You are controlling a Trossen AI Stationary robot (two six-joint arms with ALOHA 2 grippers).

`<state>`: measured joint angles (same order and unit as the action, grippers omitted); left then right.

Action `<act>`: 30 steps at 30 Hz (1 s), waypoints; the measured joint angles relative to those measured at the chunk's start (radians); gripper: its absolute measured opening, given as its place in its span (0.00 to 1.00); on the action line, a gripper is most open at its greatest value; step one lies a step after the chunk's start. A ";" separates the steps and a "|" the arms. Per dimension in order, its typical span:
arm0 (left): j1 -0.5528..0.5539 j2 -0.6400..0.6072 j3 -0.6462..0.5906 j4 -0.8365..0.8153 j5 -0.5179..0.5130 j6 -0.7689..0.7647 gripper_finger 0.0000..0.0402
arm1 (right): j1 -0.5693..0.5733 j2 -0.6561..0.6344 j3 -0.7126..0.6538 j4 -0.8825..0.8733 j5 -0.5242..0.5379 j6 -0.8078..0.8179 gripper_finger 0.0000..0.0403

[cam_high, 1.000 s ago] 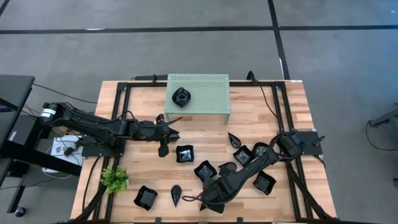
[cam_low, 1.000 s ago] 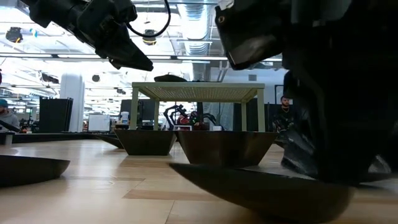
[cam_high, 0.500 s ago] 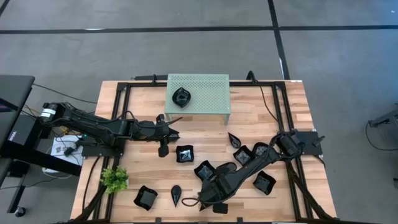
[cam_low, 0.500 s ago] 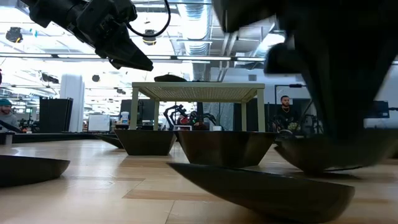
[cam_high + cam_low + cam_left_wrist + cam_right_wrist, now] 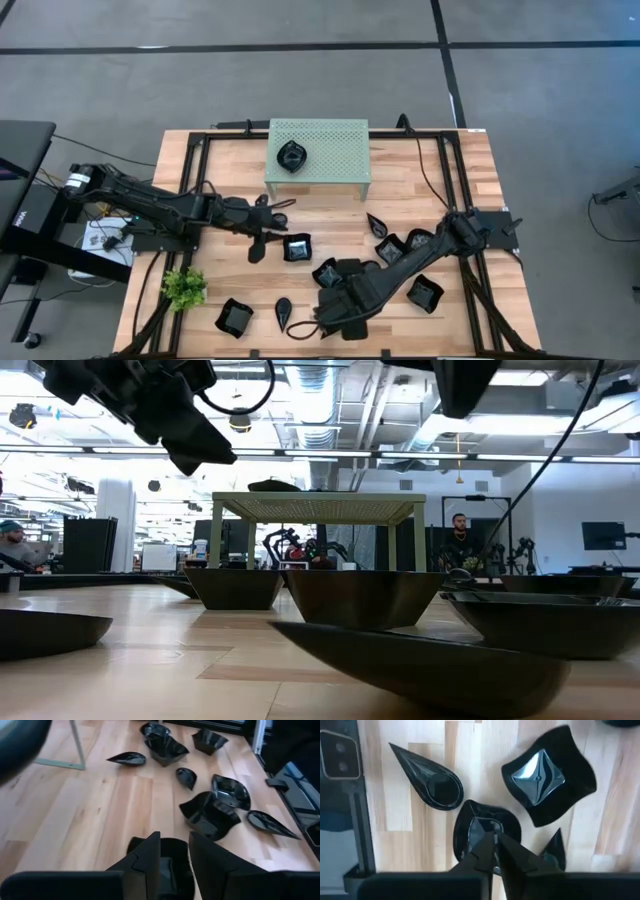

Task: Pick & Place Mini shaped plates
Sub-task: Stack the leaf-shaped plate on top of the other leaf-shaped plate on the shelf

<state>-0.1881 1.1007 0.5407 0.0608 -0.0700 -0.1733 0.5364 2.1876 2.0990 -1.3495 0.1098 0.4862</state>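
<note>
Pale wooden table [image 5: 400, 205] strewn with glossy plates; right pincer [image 5: 492, 851] shut, empty above a plate [image 5: 487, 827], left pincer [image 5: 174, 854] slightly parted, empty

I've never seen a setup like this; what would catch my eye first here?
Probably the scatter of mini shaped plates, glossy black on the near half of the wooden table, with one plate alone atop the mint-green perforated rack at the far side. Next, the two dark arms: the right gripper hovers empty over a small dish beside a teardrop plate, while the left gripper hovers over another plate.
</note>
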 joint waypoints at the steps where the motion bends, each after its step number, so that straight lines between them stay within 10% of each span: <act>1: -0.008 0.000 0.000 0.000 0.000 0.000 0.26 | 0.000 0.008 -0.004 0.000 -0.004 0.022 0.07; 18: -0.066 0.000 0.000 0.000 0.000 -0.026 0.26 | 0.006 0.142 -0.026 0.077 -0.159 0.047 0.47; 30: -0.066 0.000 0.000 0.000 0.000 -0.026 0.26 | 0.006 0.140 -0.108 0.152 -0.164 0.154 0.43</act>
<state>-0.2539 1.1007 0.5407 0.0608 -0.0696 -0.1994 0.5428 2.3276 1.9909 -1.1978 -0.0537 0.6398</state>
